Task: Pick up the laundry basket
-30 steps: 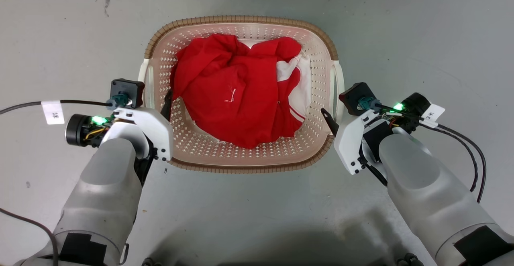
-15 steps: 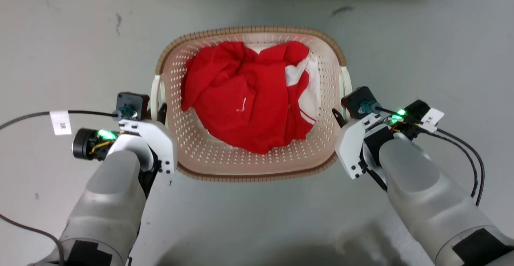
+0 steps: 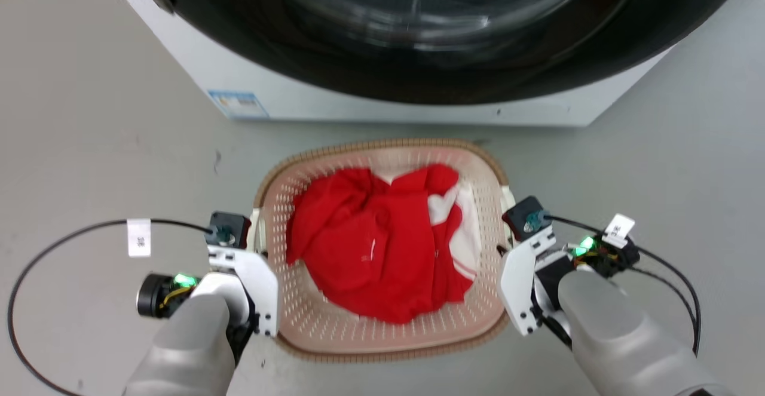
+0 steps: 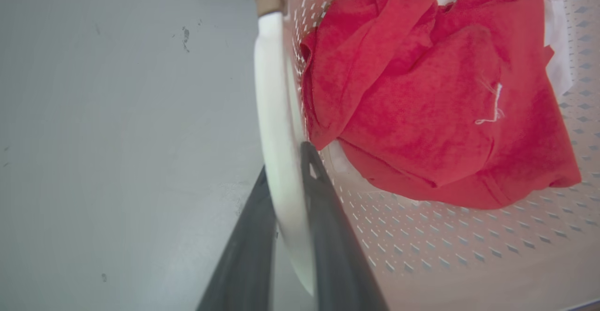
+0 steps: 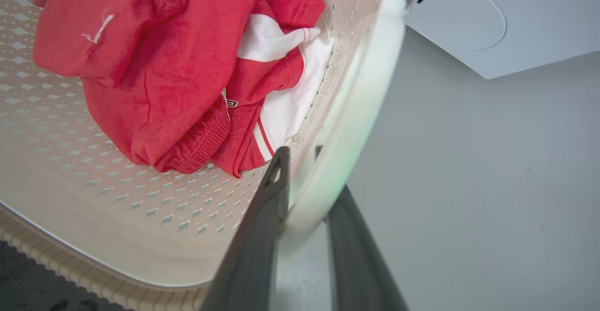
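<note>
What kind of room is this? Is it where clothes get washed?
Probably a laundry area, yes. A big washing machine with a round dark door stands on the grey floor. Right in front of it is a laundry basket with red clothes bunched inside.

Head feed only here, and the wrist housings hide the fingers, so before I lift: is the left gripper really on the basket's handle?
Observer: Yes. In the left wrist view the left gripper has one dark finger on each side of the white left handle of the laundry basket, both pressed against it.
Operator: And the right?
Observer: Same there: the right gripper straddles the right handle, one finger on the basket side, one on the floor side.
Operator: Any cloth caught?
Observer: None seen. The red garment lies close beside the left inner fingertip, not between the fingers.
</note>
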Robot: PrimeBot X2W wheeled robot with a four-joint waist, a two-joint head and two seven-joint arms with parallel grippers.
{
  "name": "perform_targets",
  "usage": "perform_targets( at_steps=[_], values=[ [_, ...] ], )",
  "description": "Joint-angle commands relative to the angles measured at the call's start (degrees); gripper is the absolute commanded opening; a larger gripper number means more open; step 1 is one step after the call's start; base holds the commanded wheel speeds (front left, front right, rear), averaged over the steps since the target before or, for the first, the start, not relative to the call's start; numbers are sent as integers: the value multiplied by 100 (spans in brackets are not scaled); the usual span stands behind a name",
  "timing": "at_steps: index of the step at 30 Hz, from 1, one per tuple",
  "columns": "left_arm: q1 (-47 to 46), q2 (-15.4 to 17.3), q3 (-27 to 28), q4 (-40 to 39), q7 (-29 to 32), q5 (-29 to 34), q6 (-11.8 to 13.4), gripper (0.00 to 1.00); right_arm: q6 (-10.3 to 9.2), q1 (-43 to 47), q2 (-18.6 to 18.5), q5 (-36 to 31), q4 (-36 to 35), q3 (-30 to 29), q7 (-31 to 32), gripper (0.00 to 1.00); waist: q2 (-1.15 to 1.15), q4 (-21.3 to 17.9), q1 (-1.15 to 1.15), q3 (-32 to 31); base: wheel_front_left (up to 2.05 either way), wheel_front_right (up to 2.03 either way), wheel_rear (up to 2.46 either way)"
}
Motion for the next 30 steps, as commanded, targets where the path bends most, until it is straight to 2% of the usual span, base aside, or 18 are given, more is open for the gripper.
perform_targets(
  at_steps=[1,8,20,30],
  values=[
    [128,-42,-88,-34,60,-64,-5,0,-2,111,24,82,12,82,50,0,0,-52,0,-497,0,0,0],
    [498,-59,-491,-188,582,-463,-5,0,-2,372,26,470,100,374,374,0,0,-79,0,-1181,0,0,0],
    [1002,103,-1212,-512,1272,-1210,-9,0,-1,835,28,1165,76,1050,975,0,0,-167,0,-2236,0,0,0],
    [1114,211,-1650,-669,1626,-1718,-10,0,2,932,-44,1648,-37,1576,1295,0,0,-209,0,-2582,0,0,0]
  ],
)
